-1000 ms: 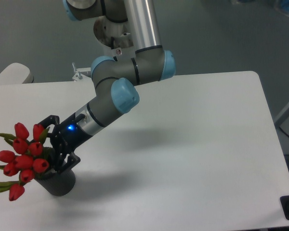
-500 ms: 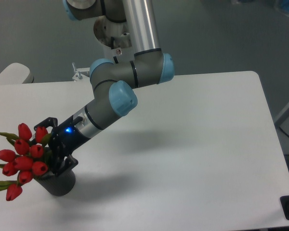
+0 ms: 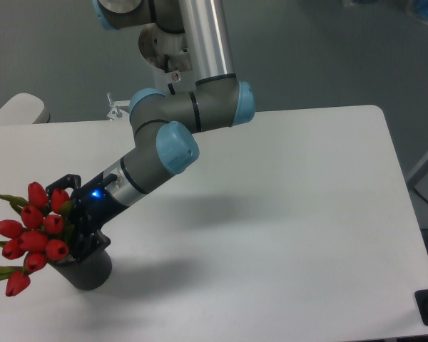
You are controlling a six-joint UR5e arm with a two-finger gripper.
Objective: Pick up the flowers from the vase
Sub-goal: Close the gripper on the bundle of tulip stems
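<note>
Gripper point(image 3: 70, 229) right beside the flowers point(image 3: 34, 231), around the stems (grasp state unclear), above the vase point(image 3: 85, 269)

A white table point(image 3: 292, 214) with rounded corners is filling most of the view, and soft shadows are lying across its matt top. Behind it a plain grey-green floor point(image 3: 328, 50) is stretching away under even, diffuse light. A pale rounded piece of furniture point(image 3: 18, 109) is showing at the left edge, and a small metal bracket point(image 3: 116, 108) is standing at the table's far edge.
</note>
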